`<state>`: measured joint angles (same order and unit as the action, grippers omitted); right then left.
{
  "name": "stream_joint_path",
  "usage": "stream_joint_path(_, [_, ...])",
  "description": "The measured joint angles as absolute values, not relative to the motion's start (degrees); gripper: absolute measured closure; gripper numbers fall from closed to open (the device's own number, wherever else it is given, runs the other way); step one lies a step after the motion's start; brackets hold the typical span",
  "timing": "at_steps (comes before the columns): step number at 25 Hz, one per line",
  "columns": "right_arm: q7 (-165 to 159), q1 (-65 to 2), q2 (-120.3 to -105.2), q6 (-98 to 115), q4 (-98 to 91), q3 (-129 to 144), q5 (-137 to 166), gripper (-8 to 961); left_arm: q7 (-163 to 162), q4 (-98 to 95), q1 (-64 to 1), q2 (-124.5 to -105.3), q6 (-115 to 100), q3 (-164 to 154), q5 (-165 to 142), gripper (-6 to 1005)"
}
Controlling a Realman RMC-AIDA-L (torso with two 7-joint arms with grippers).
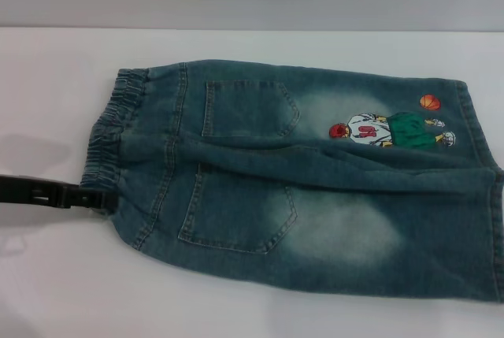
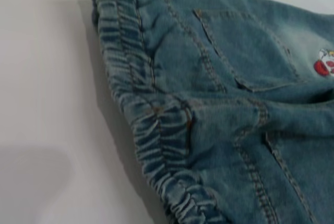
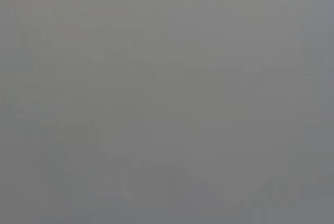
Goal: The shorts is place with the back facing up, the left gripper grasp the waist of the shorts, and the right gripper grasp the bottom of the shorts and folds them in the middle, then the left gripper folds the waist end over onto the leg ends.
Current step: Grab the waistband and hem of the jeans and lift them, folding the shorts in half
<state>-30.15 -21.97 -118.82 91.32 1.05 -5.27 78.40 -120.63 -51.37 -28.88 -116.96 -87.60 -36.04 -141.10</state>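
Shorts [image 1: 299,180] flat on table [image 1: 55,275], back up, legs running away from waist [image 1: 110,129]. I see left gripper [image 1: 98,198] touching waist's near corner; finger spread unreadable, grip unconfirmed. Right gripper out of sight.

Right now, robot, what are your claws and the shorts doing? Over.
Left gripper at the waist. Right gripper out of view. Shorts flat, unfolded, pockets up. Nothing in the way.

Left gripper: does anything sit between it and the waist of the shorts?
Nothing visible does. The left gripper already reaches the near corner of the waist of the shorts, on the white table. The right gripper is out of view.
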Motion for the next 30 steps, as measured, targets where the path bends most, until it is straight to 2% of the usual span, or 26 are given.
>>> stream_joint_path(30, [-30.15, -21.17, -118.83, 91.39, 0.97, -7.43, 78.4, 264, -121.54, -52.0, -28.6, -117.45, -88.55, -36.49, -141.34, 260])
